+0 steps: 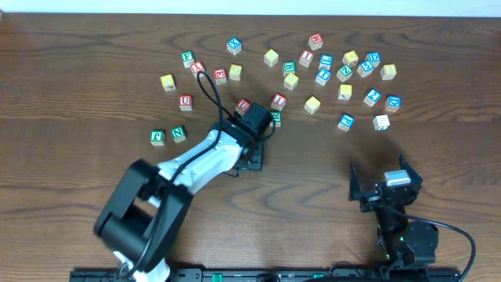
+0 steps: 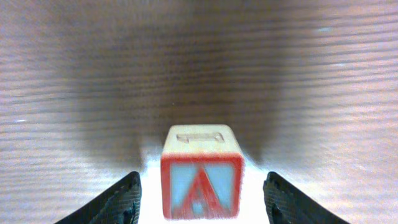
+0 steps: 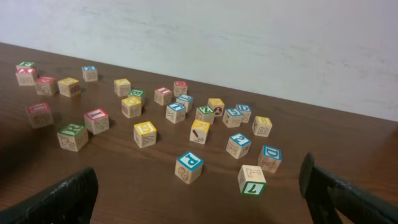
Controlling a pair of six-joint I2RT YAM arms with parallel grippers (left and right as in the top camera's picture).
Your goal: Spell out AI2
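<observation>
**Left gripper open around the small wooden cube with the red-printed A**

In the left wrist view the two black fingers of the left gripper stand on both sides of the A cube. There is a gap on each side and neither finger touches it. The A cube sits flat on the brown wooden table, with its red-framed A face toward the camera. The overhead view does not show this cube, because the head of the left arm covers it.

The overhead view shows the neighbours instead. A red-topped cube lies just beside the arm's head on the left, and a green-topped cube just beside it on the right. The small wooden cube with the red I lies just behind the green one. The wooden cube with a blue mark that looks like a 2 lies well apart to the right; the mark is small.

The right gripper is spread wide and holds nothing. Its wrist view shows the cubes from the side, with a white wall behind them.

I count two arms and two grippers. There is one cube in the left wrist view, more than twenty in the right wrist view and roughly thirty overhead.

The cubes lie scattered over the far half of the table. The I cube and the 2 cube are both among them. The near half between the arms is bare wood.
</observation>
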